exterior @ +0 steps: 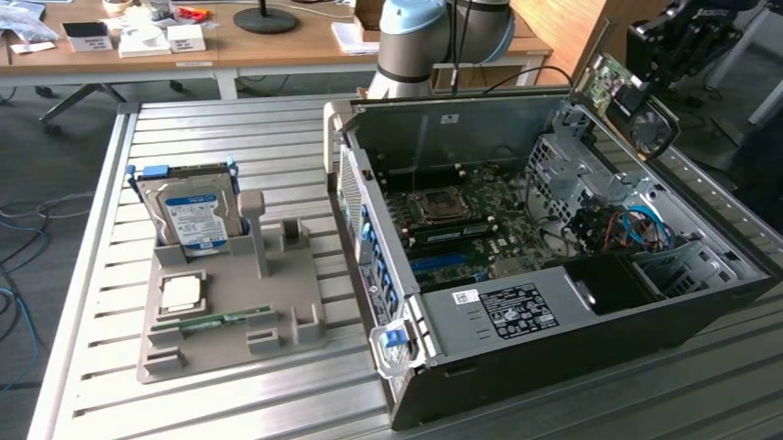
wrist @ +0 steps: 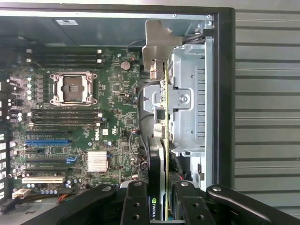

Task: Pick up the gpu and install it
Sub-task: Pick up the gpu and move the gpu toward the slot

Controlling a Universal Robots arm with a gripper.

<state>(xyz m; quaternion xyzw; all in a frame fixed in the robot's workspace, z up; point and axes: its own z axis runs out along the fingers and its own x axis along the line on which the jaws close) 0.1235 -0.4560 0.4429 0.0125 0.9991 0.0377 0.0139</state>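
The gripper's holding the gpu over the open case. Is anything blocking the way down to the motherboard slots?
Nothing visible covers the slots; the case is open and the board around them is bare. The gpu, clamped in the gripper, appears edge-on beside the grey drive cage, off to one side of the slots.

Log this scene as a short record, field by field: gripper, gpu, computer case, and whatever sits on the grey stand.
gripper: jaws shut on the gpu, one on each face
gpu: held edge-on above the open case, by the drive cage, not seated in a slot
computer case: open side up on the slatted table, motherboard exposed
grey stand: on the exterior view's left of the case
on stand: hard drive upright, memory stick standing on its long edge
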